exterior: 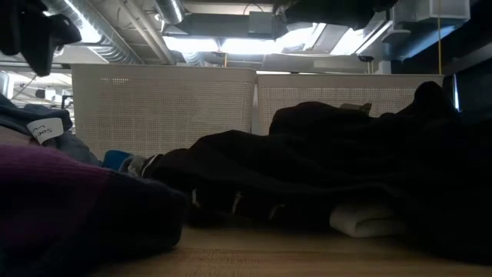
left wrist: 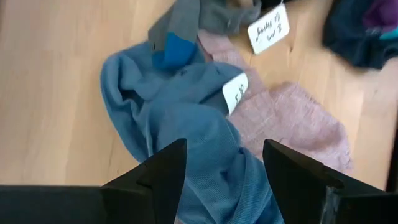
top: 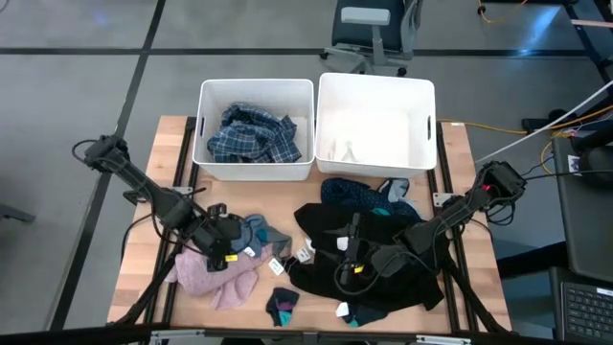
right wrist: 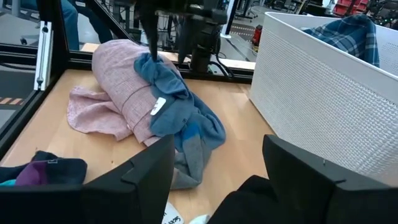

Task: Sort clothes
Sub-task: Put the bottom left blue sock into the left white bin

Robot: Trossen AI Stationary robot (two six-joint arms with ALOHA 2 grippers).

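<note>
Dark fingers of the left gripper [top: 222, 251] are seen parted halfway in the lower left of the high view, poised over a blue garment [left wrist: 186, 124] with nothing clamped between them (in the left wrist view the blue cloth fills the gap between the two fingers, yet no pinch is shown). Beneath and beside that blue cloth, a pink top [top: 215, 276] is spread on the wooden surface [top: 144, 240], and two white paper tags [left wrist: 268, 28] are seen next to it. A small dark sock [top: 283, 306] with teal and purple patches lies near the bottom edge of the high view, between the pink top and the dark pile.

Right of centre in the high view, the right gripper [top: 352, 271] is held open over a heap of black clothes [top: 383, 259], and nothing is seen gripped by it. A navy dotted cloth [top: 354, 194] is placed just above that heap, touching it.

Along the top of the surface two white bins are set side by side: the left bin [top: 206, 125] contains a blue plaid shirt [top: 254, 134], while a white piece [top: 369, 139] is seen in the right bin [top: 426, 125].
</note>
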